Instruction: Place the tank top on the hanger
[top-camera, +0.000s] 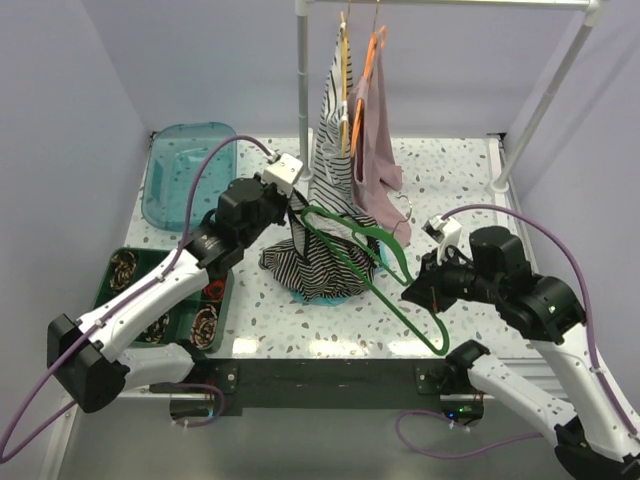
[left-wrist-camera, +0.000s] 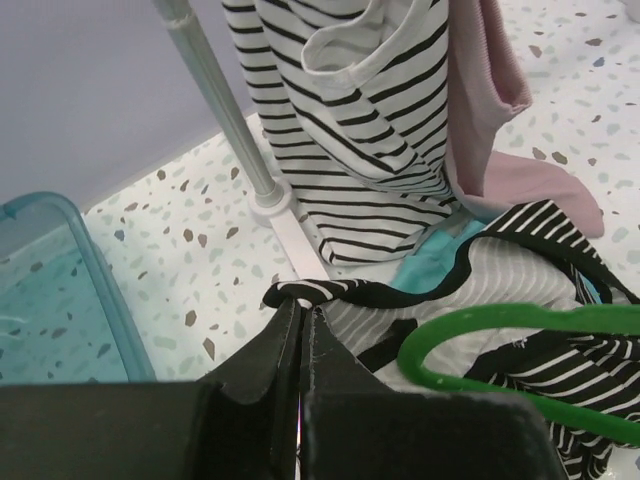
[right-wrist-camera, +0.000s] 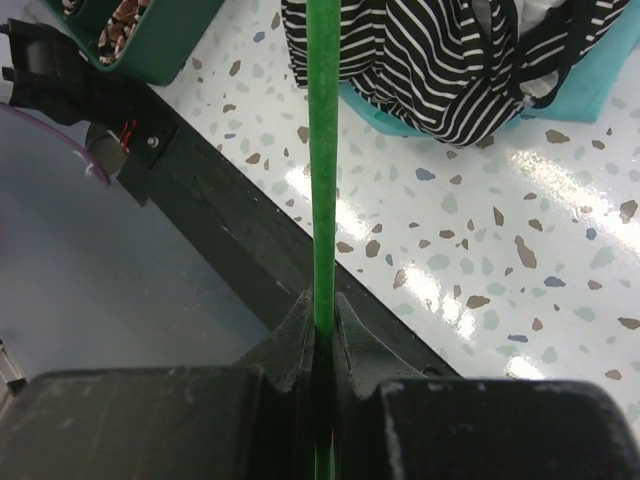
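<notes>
Evidently left gripper (left-wrist-camera: 300, 305) pinched shut on black strap trim of tank top (top-camera: 315, 265), heaped mid-tabletop on teal cloth (left-wrist-camera: 430, 268). Right gripper (right-wrist-camera: 322, 310) clamps hanger (right-wrist-camera: 322, 150), slanting toward near-right corner. Top likely light, limp; strap best hold. Hanger thin, stiff.

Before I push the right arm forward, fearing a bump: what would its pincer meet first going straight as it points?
Probably the bunched tank top, lying ahead along the hanger that the right pincer clamps; depth is hard to judge.
</notes>
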